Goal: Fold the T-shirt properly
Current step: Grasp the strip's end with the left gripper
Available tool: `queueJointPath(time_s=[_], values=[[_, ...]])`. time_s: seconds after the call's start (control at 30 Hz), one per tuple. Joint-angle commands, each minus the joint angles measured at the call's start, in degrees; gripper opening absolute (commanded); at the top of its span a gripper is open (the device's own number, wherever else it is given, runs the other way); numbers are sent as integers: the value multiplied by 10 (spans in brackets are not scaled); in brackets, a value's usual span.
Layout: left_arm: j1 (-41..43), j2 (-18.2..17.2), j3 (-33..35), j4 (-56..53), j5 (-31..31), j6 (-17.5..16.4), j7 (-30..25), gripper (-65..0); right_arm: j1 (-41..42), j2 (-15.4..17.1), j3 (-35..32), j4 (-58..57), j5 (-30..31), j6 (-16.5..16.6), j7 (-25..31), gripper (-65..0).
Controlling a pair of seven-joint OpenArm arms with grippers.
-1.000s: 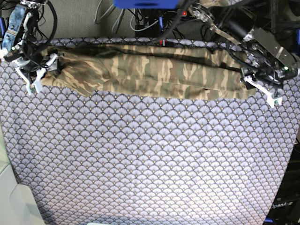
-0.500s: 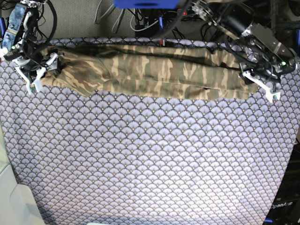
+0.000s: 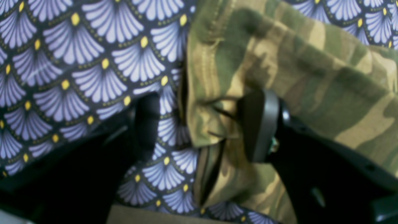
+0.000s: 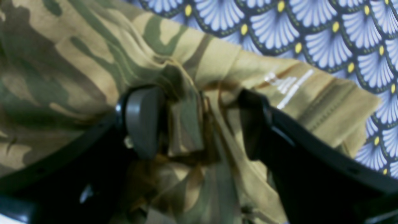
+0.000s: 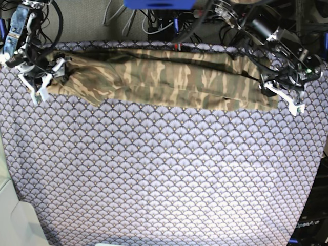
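Straddling T-shirt (image 5: 169, 79) end edges, both tools (image 3: 202, 130) (image 4: 199, 124) apart; tablecloth (image 5: 164, 174) bare nearside.

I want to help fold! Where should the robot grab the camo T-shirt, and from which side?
Probably at its two short ends. The T-shirt lies as a long band along the tablecloth's far edge, so each open gripper, left gripper and right gripper, best comes from outside, jaws straddling the bunched hem there.

Soft cloth T-shirt (image 5: 169, 79) — camo, tan/olive/brown streaks. Patterned tablecloth (image 5: 164, 174) — purple-grey fan scales, yellow dots, dk outlines.
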Motion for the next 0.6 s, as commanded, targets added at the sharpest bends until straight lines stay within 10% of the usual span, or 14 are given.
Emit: queueJointPath(time_s=[0.0,0.57], values=[[8,12,3,-15,7,1,30,-241,0,2,-3,4,5,4,-7,-245],[48,37,41,-10,2,1,31,-242,3,2,-11,4,5,4,-7,-245]])
